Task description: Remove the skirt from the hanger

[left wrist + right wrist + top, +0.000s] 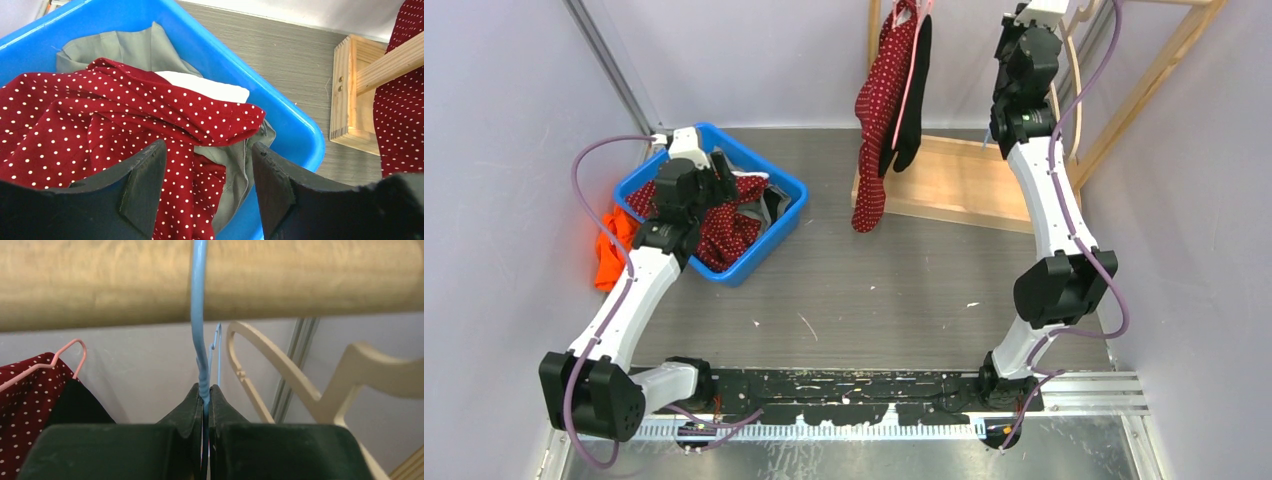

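Skirt (pixel 90 115) in bin (pixel 295 130), just below L hand (pixel 207 147)

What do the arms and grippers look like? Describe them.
The left arm and right arm have white links and bulky black joints, each trailed by a looping purple cable. The left gripper and right gripper have dark, wedge-shaped fingers.

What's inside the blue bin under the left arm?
A red polka-dot garment on top, grey-green cloth and a white piece beneath it. Anything lower in the blue bin is covered.
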Tool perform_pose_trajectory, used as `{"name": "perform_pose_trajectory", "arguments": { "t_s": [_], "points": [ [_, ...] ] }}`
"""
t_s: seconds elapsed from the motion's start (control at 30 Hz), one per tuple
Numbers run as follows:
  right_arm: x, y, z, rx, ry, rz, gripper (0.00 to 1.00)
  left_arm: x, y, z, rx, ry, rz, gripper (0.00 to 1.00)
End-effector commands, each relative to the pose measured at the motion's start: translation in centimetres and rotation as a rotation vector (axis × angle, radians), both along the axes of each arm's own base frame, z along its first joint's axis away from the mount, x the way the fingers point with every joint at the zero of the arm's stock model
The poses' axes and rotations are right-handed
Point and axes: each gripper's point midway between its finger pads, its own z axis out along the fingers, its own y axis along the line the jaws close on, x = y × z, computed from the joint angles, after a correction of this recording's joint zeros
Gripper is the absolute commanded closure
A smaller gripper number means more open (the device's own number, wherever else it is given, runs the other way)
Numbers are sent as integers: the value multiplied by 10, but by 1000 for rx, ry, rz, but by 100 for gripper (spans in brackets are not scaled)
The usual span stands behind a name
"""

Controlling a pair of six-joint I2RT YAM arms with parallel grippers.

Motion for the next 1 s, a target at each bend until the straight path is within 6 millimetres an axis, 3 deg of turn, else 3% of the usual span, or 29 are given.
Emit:
{"name": "perform_pose_trajectory", "arguments": {
  "t_s": [0.0,0.17,0.27,0.4,0.5,0.83,0.97],
  "points": [
    [-20,-11,11,50,-64,-26,99,4,-2,9,0,-43,-4,36],
    [-34,-10,6,66,-54,-15,97,1,-2,9,1,-43,-4,29],
    [-51,-10,18,68,-79,-10,85,0,-1,12,2,-48,0,18],
    [-81,-11,37,70,-131,-1,61,-2,0,14,1,-59,3,6],
    [-103,-12,49,75,-151,-5,52,-3,1,13,0,-58,5,3],
    [-184,8,78,92,-270,67,49,-10,-2,15,-12,-69,-11,1],
    [-195,31,84,116,-281,183,50,-11,-2,16,-18,-75,-10,1]
  ]
}}
